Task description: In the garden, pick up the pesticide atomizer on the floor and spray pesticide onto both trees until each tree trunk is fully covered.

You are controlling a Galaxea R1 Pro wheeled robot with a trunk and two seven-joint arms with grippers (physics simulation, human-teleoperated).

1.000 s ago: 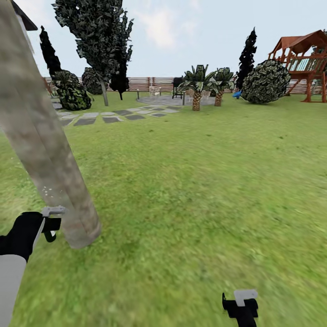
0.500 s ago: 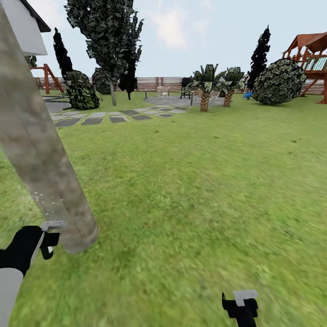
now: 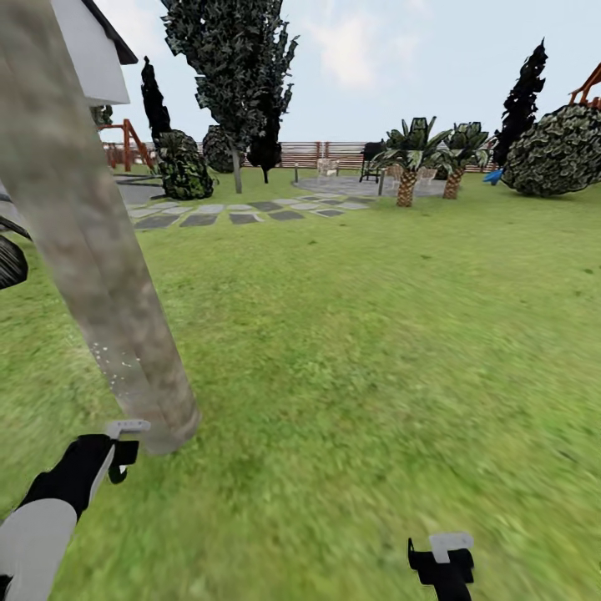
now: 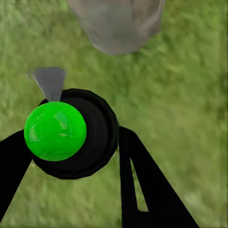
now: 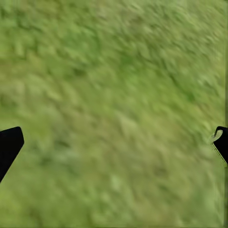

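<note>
- Garden lawn (image 3: pixel 376 334) all round, slat fence (image 3: pixel 334 154) at the back, white house (image 3: pixel 88 58) at the far left. Whole head view has slid since a second ago: playset nearly out of frame, palms (image 3: pixel 406 163) further right. That is the camera turning left, not things moving.
- Left: tree trunk (image 3: pixel 92 242), thick mottled column leaning across the head view, base on the grass. Pale specks sit on the bark low down, above the left gripper; they read as spray droplets.
- Left gripper (image 3: pixel 123 451) sits just beside the trunk base, a touch lower and further right in frame than before. In the left wrist view its fingers (image 4: pixel 142 190) are clamped around the pesticide atomizer (image 4: pixel 71 133): black round body, bright green cap, grey nozzle aimed toward the trunk foot (image 4: pixel 116 23).
- Judgement: spraying of this trunk is under way, only the low part shows specks; coverage looks far from complete, second tree not started.
- Right: right gripper (image 3: pixel 442 561) low over bare grass, well apart from the trunk. Fingers (image 5: pixel 9 145) spread wide, nothing between them.
</note>
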